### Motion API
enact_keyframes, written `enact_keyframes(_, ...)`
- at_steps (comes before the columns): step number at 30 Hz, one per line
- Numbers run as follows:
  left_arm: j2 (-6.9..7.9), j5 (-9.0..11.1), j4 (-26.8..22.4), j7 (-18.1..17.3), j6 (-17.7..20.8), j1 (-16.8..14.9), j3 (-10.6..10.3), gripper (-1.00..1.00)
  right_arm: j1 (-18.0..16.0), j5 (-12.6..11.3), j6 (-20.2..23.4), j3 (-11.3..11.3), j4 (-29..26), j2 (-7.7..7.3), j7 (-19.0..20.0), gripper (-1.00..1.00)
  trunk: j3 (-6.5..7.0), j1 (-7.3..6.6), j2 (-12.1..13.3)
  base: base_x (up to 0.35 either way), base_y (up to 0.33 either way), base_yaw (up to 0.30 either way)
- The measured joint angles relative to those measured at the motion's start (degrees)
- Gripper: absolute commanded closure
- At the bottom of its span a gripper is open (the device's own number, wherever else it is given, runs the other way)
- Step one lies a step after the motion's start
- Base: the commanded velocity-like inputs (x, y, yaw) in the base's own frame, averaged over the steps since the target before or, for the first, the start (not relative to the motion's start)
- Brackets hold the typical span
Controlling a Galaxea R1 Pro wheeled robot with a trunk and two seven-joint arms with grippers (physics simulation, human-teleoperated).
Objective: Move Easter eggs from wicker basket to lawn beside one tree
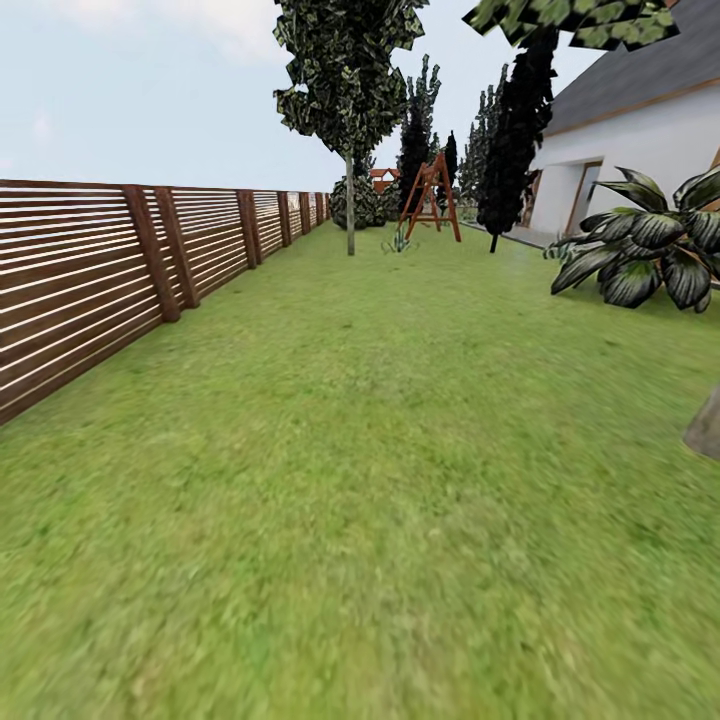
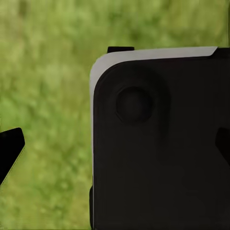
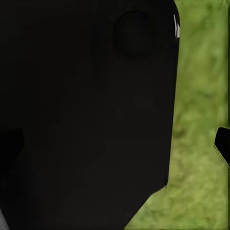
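The lawn (image 1: 360, 470) stretches ahead as wide green grass. The Easter eggs and the wicker basket are out of view. A leafy tree (image 1: 349, 90) with a slim pale trunk stands far off by the fence. At the right edge sits a grey-brown shape (image 1: 706, 426); I cannot tell whether it is a trunk's foot. My left gripper (image 2: 115, 146) hangs over grass beside a black part of the robot, one fingertip (image 2: 10, 149) at the picture's edge, open and empty. My right gripper (image 3: 115, 143) is likewise spread, one fingertip (image 3: 223, 146) over grass.
A brown slat fence (image 1: 90, 270) runs along the left. A broad-leaved plant (image 1: 650, 250) and the white house (image 1: 640, 130) stand at the right. Dark cone-shaped trees (image 1: 515, 130) and a red swing frame (image 1: 432, 195) are far ahead. Leaves (image 1: 570, 20) overhang at top right.
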Motion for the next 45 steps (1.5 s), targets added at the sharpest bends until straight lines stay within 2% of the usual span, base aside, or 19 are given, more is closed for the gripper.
enact_keyframes(36, -0.06, -0.34, 0.33, 0.24, 0.09, 0.00, -0.09, -1.00, 0.00, 0.32, 0.00, 0.08, 0.24, -0.22, 0.00, -1.00, 0.00, 0.00, 0.00, 0.333, 0.000, 0.000)
enact_keyframes(45, -0.51, -0.49, -0.10, 0.20, 0.09, -0.04, -0.57, -1.00, 0.00, 0.32, 0.00, 0.08, 0.23, -0.23, 0.00, -1.00, 0.00, 0.00, 0.00, 0.333, 0.000, 0.000)
